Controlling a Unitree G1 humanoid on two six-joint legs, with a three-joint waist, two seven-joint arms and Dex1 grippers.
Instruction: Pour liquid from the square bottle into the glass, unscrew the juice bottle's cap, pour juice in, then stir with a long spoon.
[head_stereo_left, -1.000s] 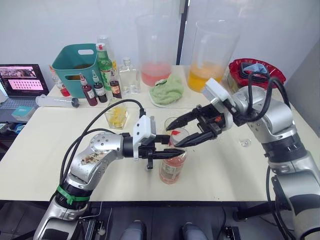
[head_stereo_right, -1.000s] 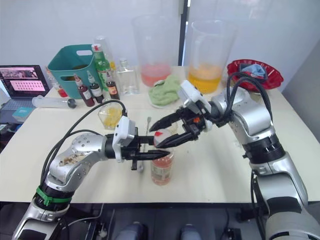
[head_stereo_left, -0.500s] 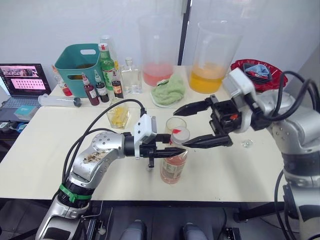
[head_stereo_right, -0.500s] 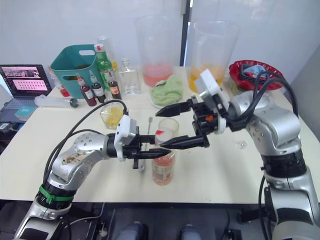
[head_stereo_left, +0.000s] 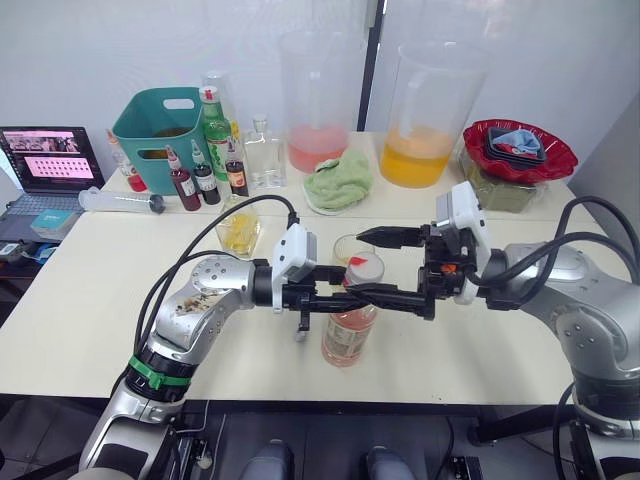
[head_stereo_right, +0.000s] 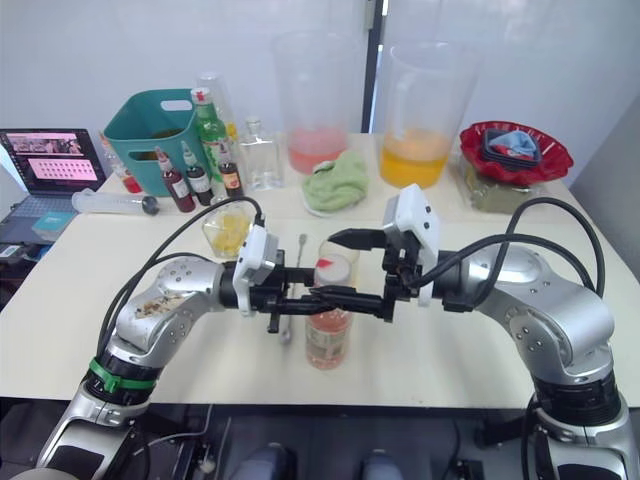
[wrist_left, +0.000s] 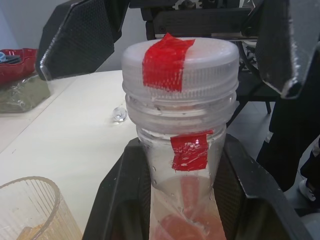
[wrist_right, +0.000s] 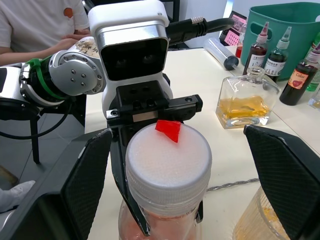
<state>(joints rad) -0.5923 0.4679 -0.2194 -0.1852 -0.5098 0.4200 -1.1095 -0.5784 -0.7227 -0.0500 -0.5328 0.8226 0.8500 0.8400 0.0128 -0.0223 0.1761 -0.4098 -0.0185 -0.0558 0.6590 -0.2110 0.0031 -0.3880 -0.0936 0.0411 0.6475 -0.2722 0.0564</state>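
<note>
The juice bottle (head_stereo_left: 349, 325) stands near the front edge of the table (head_stereo_left: 80, 310), white cap (head_stereo_left: 362, 268) on, a red tape strip across it. The left gripper (wrist_left: 175, 200) is clamped on the bottle's neck just under the cap. The right gripper (head_stereo_left: 385, 265) faces it from the other side, fingers spread wide, one on either side of the cap and not touching it.

Just behind the bottle sits the glass (head_stereo_left: 350, 247), with the long spoon (head_stereo_right: 294, 285) lying flat beside it. Further left, the square bottle (head_stereo_left: 238, 231) holds yellow liquid.

Crowding the back of the table: a teal bin (head_stereo_left: 160, 135), a green bottle (head_stereo_left: 212, 130), small dark sauce bottles (head_stereo_left: 180, 183), a clear flask (head_stereo_left: 262, 152), two tall pitchers (head_stereo_left: 318, 95), one with pink and one with orange liquid, a green cloth (head_stereo_left: 338, 183) and a red bowl (head_stereo_left: 520, 148). A laptop (head_stereo_left: 50, 165) glows at far left, next to a large syringe (head_stereo_left: 120, 200). A small clear object (head_stereo_left: 492, 282) lies under the right arm.

White wall behind. The right wrist view catches a person's arm (wrist_right: 35, 35) in a white sleeve.
</note>
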